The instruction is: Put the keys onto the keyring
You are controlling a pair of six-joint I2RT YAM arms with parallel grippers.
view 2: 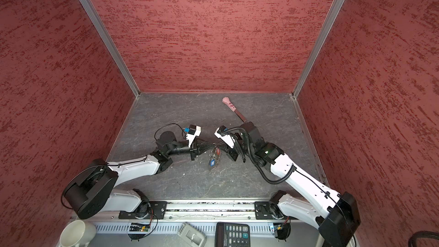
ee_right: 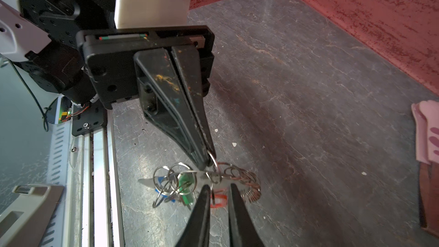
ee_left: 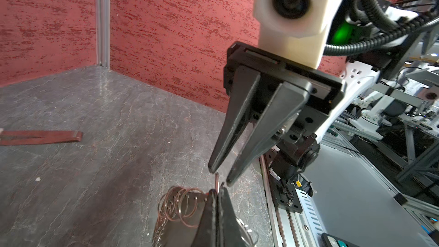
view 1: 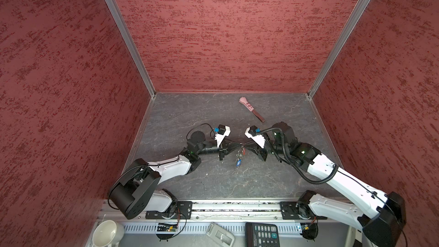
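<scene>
The walls (view 1: 213, 32) are dusty red, streaked with darker red flecks. The table (view 1: 190, 115) is dark grey, veined pale like marble. The tool (view 1: 251, 109) has a pink handle with deeper pink spots and a reddish-brown strap. The keys (ee_right: 185, 182) carry green, blue and red tags. The keyring (ee_right: 240, 174) shows silver and coppery rings. The left gripper (ee_right: 206, 160) is black, flecked with orange. The arms (view 1: 344, 181) are white with black joints. The calculator (view 1: 261, 234) is black, the mug (view 1: 107, 234) white.
</scene>
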